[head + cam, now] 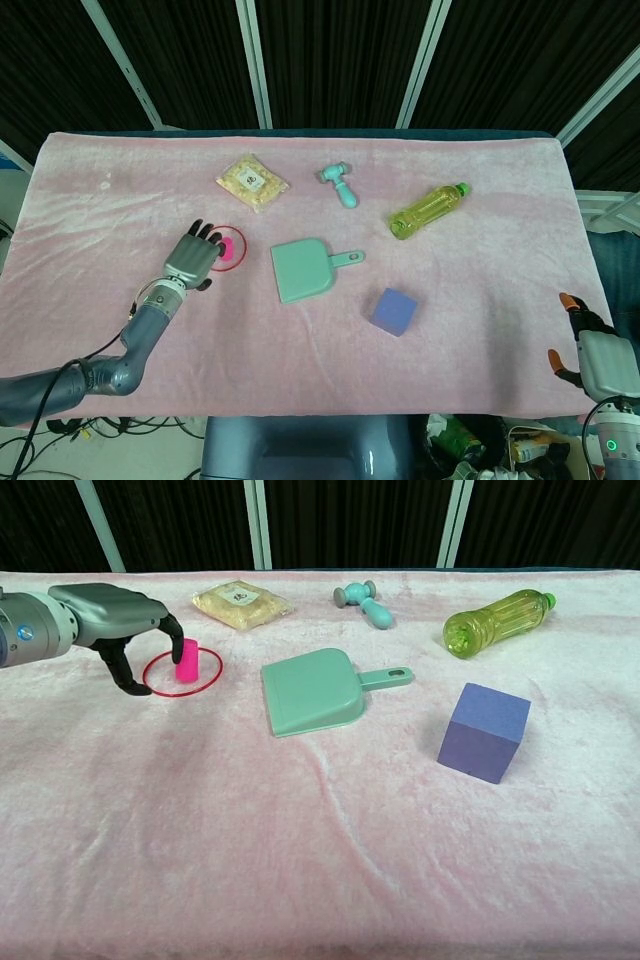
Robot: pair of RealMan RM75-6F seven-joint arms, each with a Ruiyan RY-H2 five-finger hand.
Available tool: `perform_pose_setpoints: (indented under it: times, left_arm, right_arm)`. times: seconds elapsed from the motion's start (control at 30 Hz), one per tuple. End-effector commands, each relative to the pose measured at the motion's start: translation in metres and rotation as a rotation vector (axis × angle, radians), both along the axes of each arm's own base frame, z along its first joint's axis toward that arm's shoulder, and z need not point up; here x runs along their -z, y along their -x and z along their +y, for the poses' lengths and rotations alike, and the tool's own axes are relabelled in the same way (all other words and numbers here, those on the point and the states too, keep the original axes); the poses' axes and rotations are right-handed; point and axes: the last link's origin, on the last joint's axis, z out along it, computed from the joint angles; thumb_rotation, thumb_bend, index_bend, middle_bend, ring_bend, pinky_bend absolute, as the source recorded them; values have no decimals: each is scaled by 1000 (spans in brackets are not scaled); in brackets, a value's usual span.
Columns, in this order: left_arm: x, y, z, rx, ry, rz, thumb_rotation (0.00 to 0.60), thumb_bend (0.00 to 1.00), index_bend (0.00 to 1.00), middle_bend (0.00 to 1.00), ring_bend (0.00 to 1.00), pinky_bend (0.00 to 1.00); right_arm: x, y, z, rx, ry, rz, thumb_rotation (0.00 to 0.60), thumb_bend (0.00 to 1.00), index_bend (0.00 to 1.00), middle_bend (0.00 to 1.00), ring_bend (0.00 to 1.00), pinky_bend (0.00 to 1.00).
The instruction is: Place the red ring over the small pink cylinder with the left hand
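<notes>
The thin red ring lies flat on the pink cloth, encircling the small pink cylinder, which stands upright inside it. My left hand hovers just left of the ring with its fingers spread. One fingertip reaches the cylinder's top side, and the thumb points down by the ring's left edge. The head view shows the left hand beside the ring and cylinder. My right hand rests off the table's right edge, holding nothing.
A mint dustpan lies right of the ring. A snack packet sits behind it. Further right are a teal toy hammer, a yellow-green bottle on its side and a purple cube.
</notes>
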Motion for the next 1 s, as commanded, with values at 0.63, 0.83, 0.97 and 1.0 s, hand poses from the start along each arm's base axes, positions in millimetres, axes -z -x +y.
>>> perform_pose_setpoints:
  times: [0.63, 0.83, 0.97, 1.0]
  left_arm:
    - [-137, -5, -91, 31, -275, -145, 600, 209, 204, 130, 0, 0]
    - [-161, 39, -144, -61, -338, -191, 600, 199, 188, 103, 0, 0]
    - [-164, 64, -172, -99, -331, -215, 600, 198, 188, 95, 0, 0]
    - [-165, 71, -178, -118, -326, -225, 600, 198, 188, 94, 0, 0]
  right_arm:
    - [-2, 0, 0, -2, 3, 24, 600, 287, 59, 78, 196, 319]
    - [-4, -1, 0, -25, 7, 53, 600, 284, 50, 67, 191, 319]
    - [-4, -2, -1, -41, 17, 52, 600, 285, 50, 67, 192, 318]
    - [-4, -3, -1, -48, 21, 51, 600, 285, 50, 67, 192, 318]
